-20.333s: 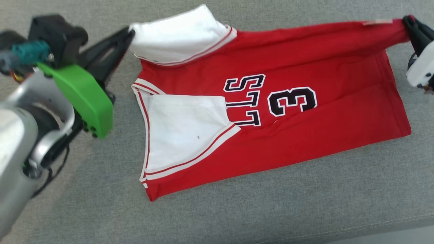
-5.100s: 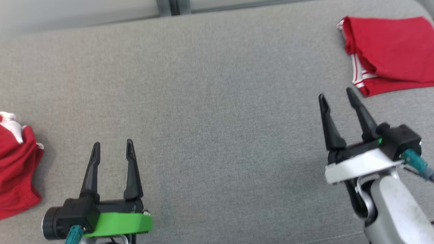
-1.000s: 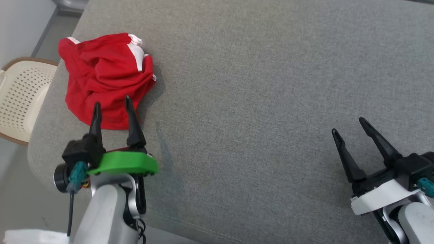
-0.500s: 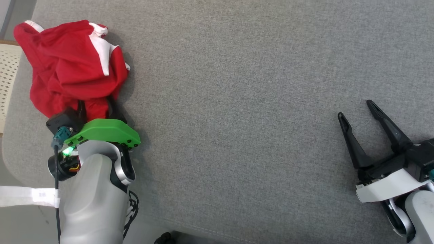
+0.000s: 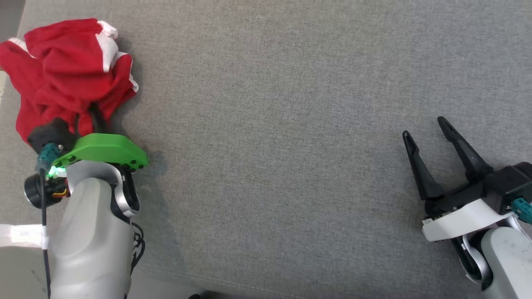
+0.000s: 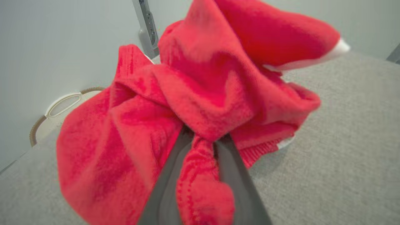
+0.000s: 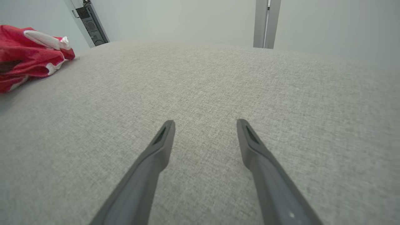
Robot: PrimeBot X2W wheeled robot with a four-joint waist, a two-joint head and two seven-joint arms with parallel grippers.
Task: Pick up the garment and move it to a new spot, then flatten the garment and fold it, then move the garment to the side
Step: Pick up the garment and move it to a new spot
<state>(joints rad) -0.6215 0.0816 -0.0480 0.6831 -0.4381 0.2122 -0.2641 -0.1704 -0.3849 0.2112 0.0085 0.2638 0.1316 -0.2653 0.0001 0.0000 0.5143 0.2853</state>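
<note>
The garment (image 5: pixel 66 70), red with white trim, lies crumpled in a heap at the far left of the grey padded surface (image 5: pixel 270 124). My left gripper (image 5: pixel 86 113) reaches into the heap's near edge, its fingertips buried in the cloth. In the left wrist view the two fingers stand close together, and my left gripper (image 6: pixel 203 139) is shut on a pinched fold of the garment (image 6: pixel 203 78). My right gripper (image 5: pixel 424 128) hovers open at the right, far from the cloth. Nothing is between the right gripper (image 7: pixel 205 123) fingers, and the garment (image 7: pixel 28 59) shows at that view's far left.
A pale perforated basket (image 6: pixel 62 103) stands beyond the surface's left end, close behind the heap. The surface's front edge (image 5: pixel 249 288) runs along the bottom. A grey upright post (image 7: pixel 267 23) stands against the wall past the far edge.
My left gripper pushed forward into the garment's near edge and closed on a fold of it. The head camera shifted a little. My right gripper stayed open, barely moving.
</note>
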